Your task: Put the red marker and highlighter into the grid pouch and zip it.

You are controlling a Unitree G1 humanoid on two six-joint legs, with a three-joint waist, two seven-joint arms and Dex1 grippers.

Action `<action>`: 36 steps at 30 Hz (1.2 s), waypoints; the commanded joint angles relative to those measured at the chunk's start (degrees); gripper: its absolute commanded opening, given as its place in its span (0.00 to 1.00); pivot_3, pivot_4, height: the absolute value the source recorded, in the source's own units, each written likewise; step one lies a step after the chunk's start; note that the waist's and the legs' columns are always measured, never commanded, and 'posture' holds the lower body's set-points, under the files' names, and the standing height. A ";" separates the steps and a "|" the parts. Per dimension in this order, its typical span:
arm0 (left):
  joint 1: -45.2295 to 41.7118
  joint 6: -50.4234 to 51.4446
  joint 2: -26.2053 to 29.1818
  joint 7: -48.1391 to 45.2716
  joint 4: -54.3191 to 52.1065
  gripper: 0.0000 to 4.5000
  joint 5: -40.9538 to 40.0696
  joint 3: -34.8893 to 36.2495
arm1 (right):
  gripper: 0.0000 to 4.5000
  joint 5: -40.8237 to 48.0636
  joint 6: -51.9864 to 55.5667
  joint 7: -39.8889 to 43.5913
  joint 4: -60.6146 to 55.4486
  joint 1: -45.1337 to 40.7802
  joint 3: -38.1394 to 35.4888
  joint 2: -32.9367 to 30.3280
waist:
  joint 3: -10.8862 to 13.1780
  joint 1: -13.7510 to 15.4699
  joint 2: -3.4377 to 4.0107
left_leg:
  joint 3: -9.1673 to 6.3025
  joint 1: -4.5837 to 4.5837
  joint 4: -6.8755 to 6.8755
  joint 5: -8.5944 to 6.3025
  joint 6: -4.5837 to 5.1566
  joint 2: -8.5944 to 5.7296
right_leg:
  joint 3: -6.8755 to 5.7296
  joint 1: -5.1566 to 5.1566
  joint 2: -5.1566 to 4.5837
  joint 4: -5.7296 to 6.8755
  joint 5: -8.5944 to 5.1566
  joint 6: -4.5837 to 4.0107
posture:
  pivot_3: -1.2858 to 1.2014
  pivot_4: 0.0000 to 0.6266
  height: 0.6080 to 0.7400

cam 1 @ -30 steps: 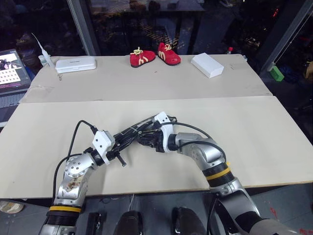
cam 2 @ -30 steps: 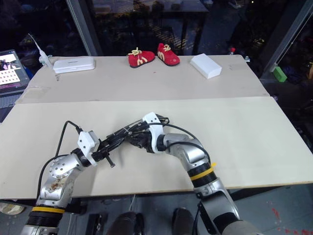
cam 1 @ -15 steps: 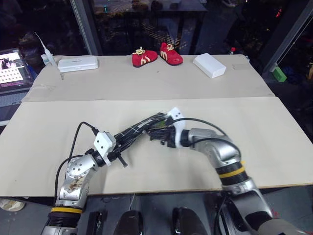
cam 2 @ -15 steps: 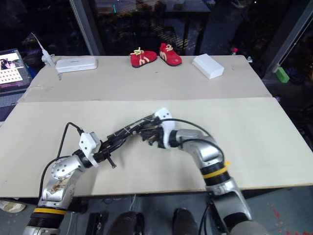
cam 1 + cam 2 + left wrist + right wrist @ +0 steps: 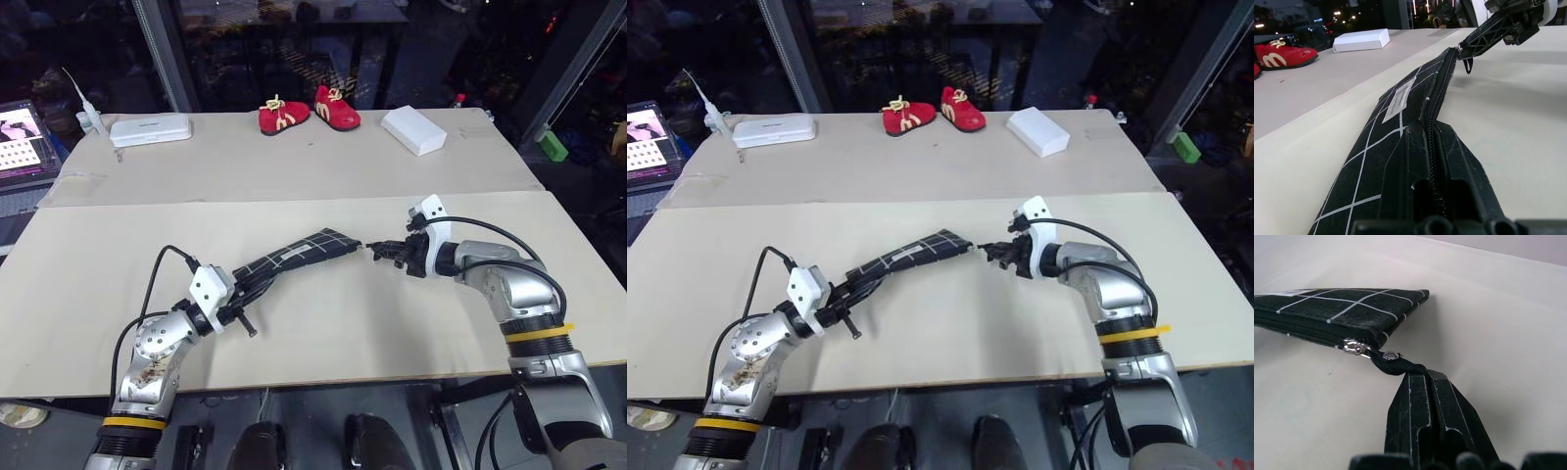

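The grid pouch (image 5: 294, 257), black with white lines and a small white label, stretches between my two grippers just above the table. My left gripper (image 5: 247, 286) is shut on the pouch's near end, its fingers (image 5: 1415, 161) clamped on either side of the zipper line. My right gripper (image 5: 378, 251) is shut on the black zipper pull strap (image 5: 1395, 364) at the pouch's far corner. Along the part I can see, the zipper teeth (image 5: 1436, 93) lie closed. The red marker and the highlighter are hidden from view.
At the back of the table are a pair of red shoes (image 5: 309, 110), a white box (image 5: 413, 129) and a white case (image 5: 150, 129). A laptop (image 5: 24, 142) sits at the far left. A green block (image 5: 554, 147) lies beyond the table's right edge.
My right gripper has travelled to the right along the pouch with the zipper pull, from its middle to its far end. The pouch is now pulled out straight. My left gripper has held still.
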 commanded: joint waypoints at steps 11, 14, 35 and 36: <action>-1.50 -1.61 0.55 -0.78 0.08 0.00 -0.22 0.74 | 0.93 7.88 2.13 11.51 -10.01 7.34 -5.27 -6.92 | 0.00 0.48 0.00 | -0.04 -0.07 0.02 0.00 0.01 -0.02 | -0.03 0.02 -0.05 -0.07 0.00 0.02 | 0.52 0.24 1.00; -1.77 -2.21 0.99 -2.15 0.28 0.00 -0.14 0.36 | 0.93 10.01 1.47 14.76 -10.83 9.26 -8.31 -10.75 | 0.00 0.77 -0.01 | -0.04 -0.07 0.03 -0.01 0.01 -0.05 | -0.03 0.03 -0.06 -0.11 0.00 0.02 | 0.52 0.24 1.00; -22.30 -19.22 -0.24 -26.21 26.47 0.38 1.75 -8.63 | 0.95 11.82 -3.31 15.69 -16.23 23.66 -15.09 -16.95 | 0.02 1.59 -0.03 | -0.02 -0.12 0.11 -0.09 0.15 -0.16 | -0.09 0.35 0.02 -0.69 0.09 0.22 | 0.52 0.24 1.00; -22.30 -19.68 -0.52 -25.95 26.44 0.47 1.98 -8.51 | 0.95 11.80 -3.29 15.48 -16.04 23.53 -14.98 -16.89 | 0.02 1.55 -0.03 | -0.03 -0.12 0.12 -0.09 0.16 -0.16 | -0.09 0.35 0.02 -0.69 0.09 0.22 | 0.52 0.24 1.00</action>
